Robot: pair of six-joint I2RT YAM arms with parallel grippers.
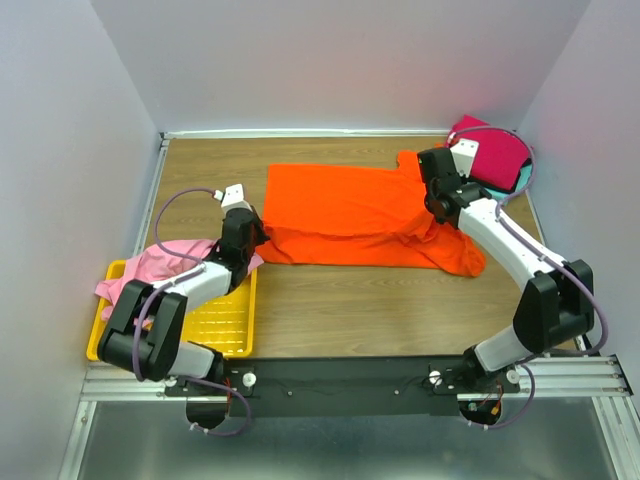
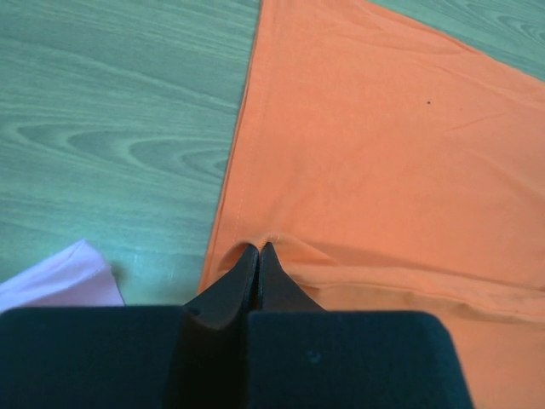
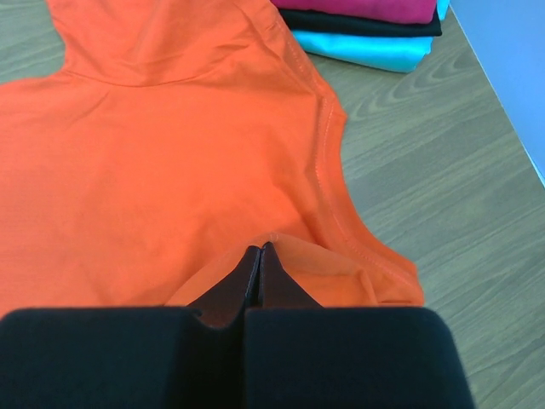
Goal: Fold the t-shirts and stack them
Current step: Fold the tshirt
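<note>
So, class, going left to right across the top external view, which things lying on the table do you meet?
The yellow tray → orange t-shirt → stack of folded t-shirts. The pink t-shirt overlaps the tray, so it is left out.

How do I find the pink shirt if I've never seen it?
On the wooden table, look to the near left corner, where a yellow tray sits. The pink shirt lies crumpled over the tray's far end. It is pale and bunched up, unlike the orange shirt spread flat beside it.
</note>
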